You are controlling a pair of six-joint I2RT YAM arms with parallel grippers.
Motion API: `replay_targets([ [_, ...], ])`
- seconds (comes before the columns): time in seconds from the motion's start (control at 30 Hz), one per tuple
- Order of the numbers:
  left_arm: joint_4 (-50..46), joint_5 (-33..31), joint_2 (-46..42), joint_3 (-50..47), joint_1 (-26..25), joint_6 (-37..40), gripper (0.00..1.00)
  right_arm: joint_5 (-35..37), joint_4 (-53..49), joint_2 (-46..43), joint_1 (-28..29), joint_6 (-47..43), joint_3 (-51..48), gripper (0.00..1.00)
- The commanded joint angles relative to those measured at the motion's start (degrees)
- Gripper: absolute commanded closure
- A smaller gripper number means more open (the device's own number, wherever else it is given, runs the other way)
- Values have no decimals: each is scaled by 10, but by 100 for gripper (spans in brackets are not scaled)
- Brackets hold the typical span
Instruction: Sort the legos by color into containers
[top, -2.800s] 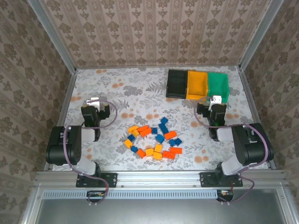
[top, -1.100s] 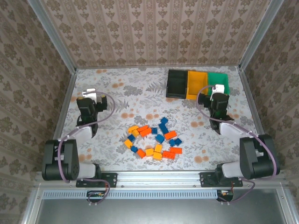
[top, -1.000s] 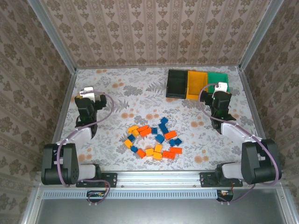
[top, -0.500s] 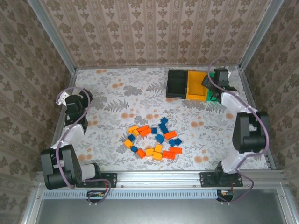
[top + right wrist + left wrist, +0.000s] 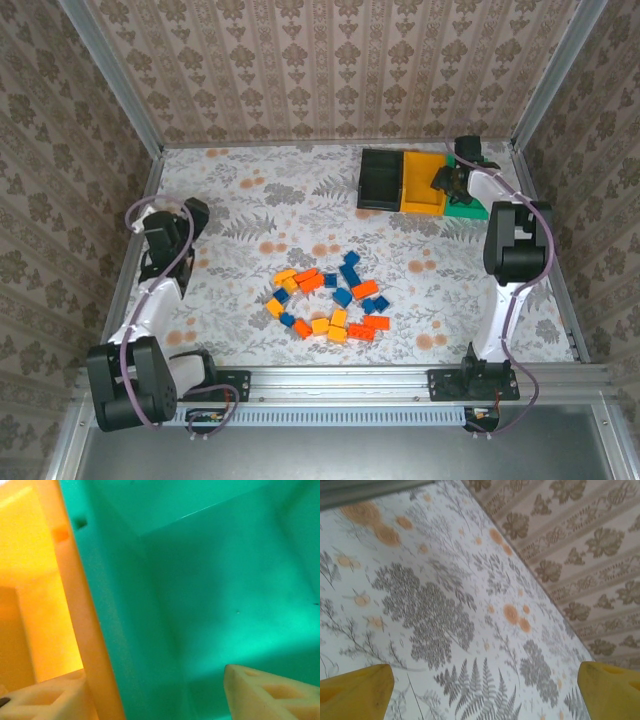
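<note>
Right wrist view: my right end effector [image 5: 157, 692] hangs partly open, empty, over the green bin [image 5: 215, 580]; I'd approach the legos [image 5: 343, 297] squarely

Floral-patterned tabletop [image 5: 270, 205], damask wallpaper walls [image 5: 330, 70], aluminium frame rails [image 5: 340, 380]

Legos [image 5: 329, 293] clustered mid-table; containers [image 5: 420, 181] far right.

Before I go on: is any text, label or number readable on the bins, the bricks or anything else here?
None readable. The black bin, yellow bin, green bin and bricks carry no visible words, numbers or logos. The wallpaper and tablecloth bear floral patterns, not text.
</note>
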Motion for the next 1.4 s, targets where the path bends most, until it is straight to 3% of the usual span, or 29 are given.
replay_targets([
  [0.0,-41,9,-17,7,-18,7,4,-19,-47,24,0,-11,28,45],
  [0.23,-92,-13,-29,16,-68,17,4,-35,-35,8,19,-26,-1,78],
  [0.33,-115,-34,-45,19,-98,31,3,-34,-31,-9,43,-25,-23,98],
  [0.37,-122,-39,-52,20,-108,34,3,-26,-31,-16,57,-24,-31,100],
  [0.63,-149,-79,-114,-7,-171,34,2,28,8,-64,195,42,-103,100],
  [0.87,-196,-91,-167,-17,-179,39,2,48,-14,-23,298,72,-58,100],
  [1.07,-220,-97,-216,-36,-179,43,1,68,-34,-10,344,74,-41,100],
  [1.37,-252,-97,-238,-35,-179,55,1,68,-40,-38,370,69,-91,100],
])
